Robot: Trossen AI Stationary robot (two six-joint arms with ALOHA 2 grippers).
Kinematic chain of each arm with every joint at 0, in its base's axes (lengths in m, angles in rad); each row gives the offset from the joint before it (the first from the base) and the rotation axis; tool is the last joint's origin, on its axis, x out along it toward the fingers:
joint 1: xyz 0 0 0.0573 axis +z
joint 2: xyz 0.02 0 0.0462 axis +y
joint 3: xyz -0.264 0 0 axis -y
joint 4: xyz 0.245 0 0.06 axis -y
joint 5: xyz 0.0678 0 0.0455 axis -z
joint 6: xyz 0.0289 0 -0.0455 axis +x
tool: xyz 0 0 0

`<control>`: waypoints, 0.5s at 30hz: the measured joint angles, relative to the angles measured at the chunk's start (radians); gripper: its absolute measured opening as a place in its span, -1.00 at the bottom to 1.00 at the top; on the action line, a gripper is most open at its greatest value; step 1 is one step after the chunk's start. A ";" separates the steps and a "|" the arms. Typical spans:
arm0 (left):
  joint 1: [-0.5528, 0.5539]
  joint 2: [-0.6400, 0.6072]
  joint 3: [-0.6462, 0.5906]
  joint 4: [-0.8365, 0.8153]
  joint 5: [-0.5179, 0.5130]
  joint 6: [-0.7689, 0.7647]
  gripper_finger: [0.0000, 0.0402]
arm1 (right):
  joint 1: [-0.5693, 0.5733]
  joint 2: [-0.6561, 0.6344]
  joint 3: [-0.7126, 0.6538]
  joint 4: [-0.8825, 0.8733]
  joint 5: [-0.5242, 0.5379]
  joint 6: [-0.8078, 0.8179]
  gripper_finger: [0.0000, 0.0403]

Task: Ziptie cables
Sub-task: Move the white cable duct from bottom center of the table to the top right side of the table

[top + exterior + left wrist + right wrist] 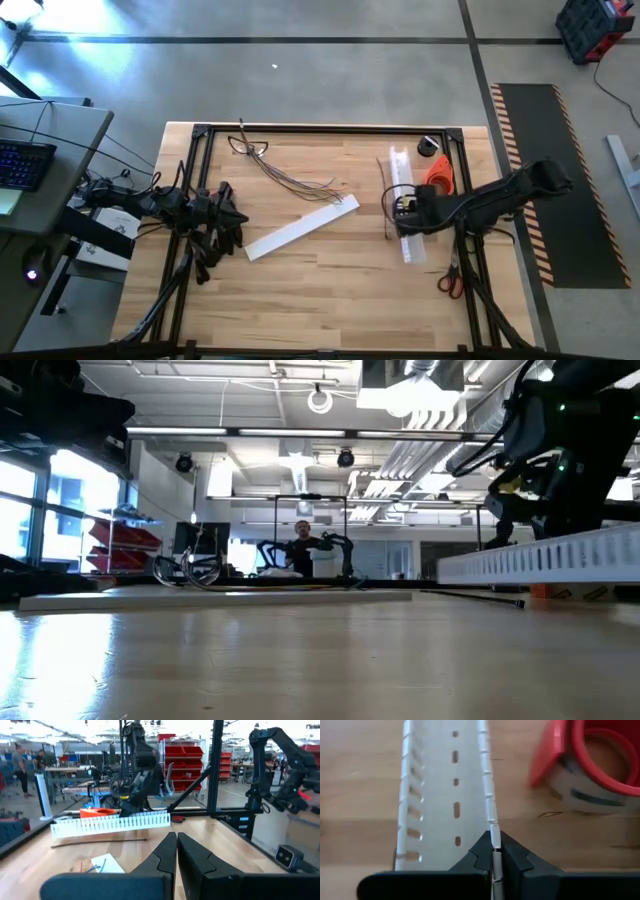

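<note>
1. White slotted plastic fills the right wrist view: the right gripper (496, 851) has its jaws clenched on one side wall of the open cable channel (404, 205), which lies at the right side of the counter (320, 290).
2. Judged from this, the tying itself has not begun (the step in hand looks like shifting the channel, not the cables).
3. Cables (290, 175) lie loose and fanned toward the counter's far edge, well apart from both arms; the ziptie (99, 842) lies flat just beside the channel, untouched.
4. Left gripper (177, 851) waits at the counter's left side, its jaws pressed together on nothing.
5. Next move, by my reading: release the channel, then gather the thin wires into one bunch, which calls for a fine pinch low to the wood.
6. Pale wood planks, framed in black rails, also carry a flat white cover strip (300, 229), an orange tape dispenser (437, 172) and red-handled scissors (451, 280).
7. Beyond lies an open workshop with red bin shelving (182, 755) and a person seated far off.
</note>
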 joint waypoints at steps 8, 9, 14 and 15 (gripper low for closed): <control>0.000 0.000 0.000 0.000 -0.002 0.099 -1.00 | -0.078 -0.004 -0.019 0.039 -0.015 -0.062 -0.92; 0.000 0.000 0.000 0.000 -0.002 0.106 -1.00 | -0.084 -0.004 -0.016 0.035 -0.016 -0.081 -0.87; 0.000 0.000 0.000 -0.001 -0.033 0.105 -1.00 | -0.120 -0.013 0.041 -0.060 -0.007 -0.209 -0.48; 0.000 0.000 0.000 0.000 -0.048 0.103 -1.00 | -0.126 -0.021 0.062 -0.082 -0.006 -0.253 -0.38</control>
